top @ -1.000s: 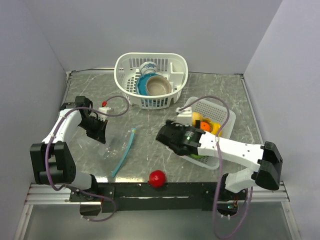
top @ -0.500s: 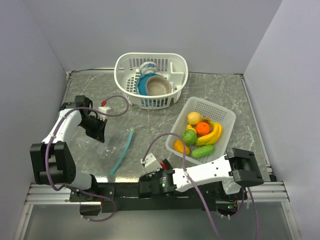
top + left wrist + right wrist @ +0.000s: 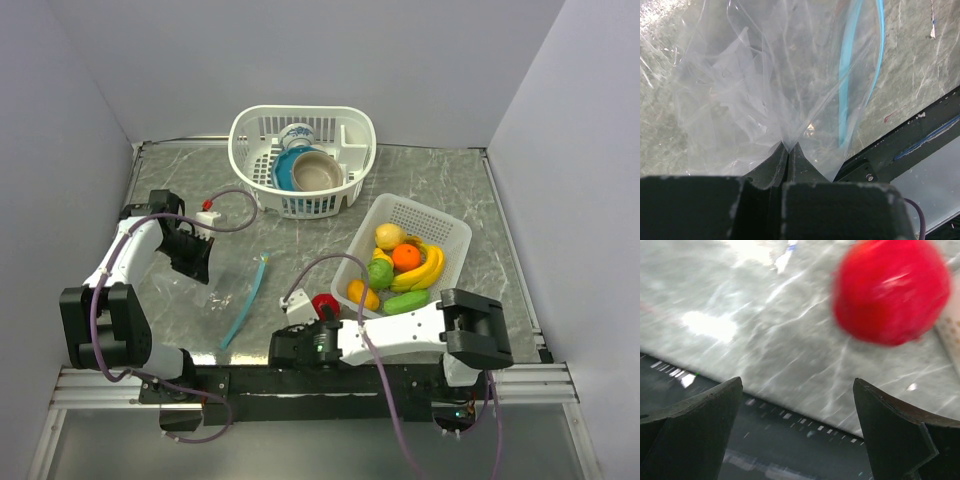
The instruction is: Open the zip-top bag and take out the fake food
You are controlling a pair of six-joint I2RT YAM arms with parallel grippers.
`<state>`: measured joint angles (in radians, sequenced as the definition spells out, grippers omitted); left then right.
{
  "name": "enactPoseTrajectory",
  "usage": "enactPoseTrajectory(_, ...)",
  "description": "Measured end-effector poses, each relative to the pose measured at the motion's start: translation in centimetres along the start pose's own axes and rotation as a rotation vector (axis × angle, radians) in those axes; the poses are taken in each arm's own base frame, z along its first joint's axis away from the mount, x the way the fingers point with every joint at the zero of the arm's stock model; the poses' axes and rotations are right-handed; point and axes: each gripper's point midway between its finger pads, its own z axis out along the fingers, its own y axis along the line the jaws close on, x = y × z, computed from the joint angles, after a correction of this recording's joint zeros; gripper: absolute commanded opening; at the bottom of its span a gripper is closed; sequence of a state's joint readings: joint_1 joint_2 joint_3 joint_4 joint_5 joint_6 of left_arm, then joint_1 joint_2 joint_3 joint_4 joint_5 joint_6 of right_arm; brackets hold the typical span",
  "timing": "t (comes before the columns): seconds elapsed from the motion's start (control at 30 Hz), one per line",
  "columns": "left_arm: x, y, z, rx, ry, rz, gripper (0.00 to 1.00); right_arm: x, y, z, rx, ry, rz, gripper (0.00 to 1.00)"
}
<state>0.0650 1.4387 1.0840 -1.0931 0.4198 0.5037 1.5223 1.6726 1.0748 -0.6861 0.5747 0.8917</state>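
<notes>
One clear zip-top bag (image 3: 225,290) is held up by the left gripper over the left half of the grey table (image 3: 460,190), its teal zip strip (image 3: 247,298) running toward the near edge. From overhead the plastic is nearly invisible. The left wrist view shows it crumpled and glossy, gathered into a pinch where the left gripper (image 3: 788,149) has its jaws pressed together on the film. One piece of fake food, a red apple (image 3: 324,305), sits on the table between the bag and the small white basket (image 3: 455,235) holding the other fruits (image 3: 404,262). The right gripper (image 3: 799,390), jaws wide apart and empty, hangs low near the front edge, close to the apple. The right wrist view shows the apple blurred, ahead of the fingers and untouched. A larger white basket (image 3: 245,135) with bowls stands at the back.
</notes>
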Motion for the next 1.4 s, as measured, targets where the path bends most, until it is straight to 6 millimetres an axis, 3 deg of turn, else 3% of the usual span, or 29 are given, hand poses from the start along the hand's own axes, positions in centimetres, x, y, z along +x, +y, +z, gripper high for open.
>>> enactPoseTrajectory(0.17,0.0,0.0,0.0,0.001,0.002,-0.001,0.01,0.0,-1.3,0.6,0.071,-0.003,-0.042,1.0)
enactPoseTrajectory(0.4,0.0,-0.1,0.0,0.002,0.001,-0.001,0.02,-4.7,-1.4,-0.7,0.114,-0.102,0.015,1.0)
enactPoseTrajectory(0.57,0.1,-0.1,0.0,0.003,0.002,0.001,0.21,-6.0,-2.6,0.3,0.154,-0.106,0.048,1.0)
enactPoseTrajectory(0.7,0.1,-0.1,0.0,0.005,0.005,0.001,0.17,-5.6,-3.5,2.1,0.205,-0.081,0.037,1.0)
enactPoseTrajectory(0.83,0.1,-0.1,0.0,0.005,0.004,0.0,0.08,-5.3,-4.0,3.4,0.239,-0.071,0.025,1.0)
enactPoseTrajectory(1.07,0.1,-0.2,0.0,0.008,0.003,-0.003,0.06,-5.3,-4.3,5.0,0.274,-0.079,0.009,1.0)
enactPoseTrajectory(1.4,0.1,-0.2,0.0,0.01,0.004,-0.003,0.03,-8.0,-4.9,6.7,0.339,-0.13,-0.007,1.0)
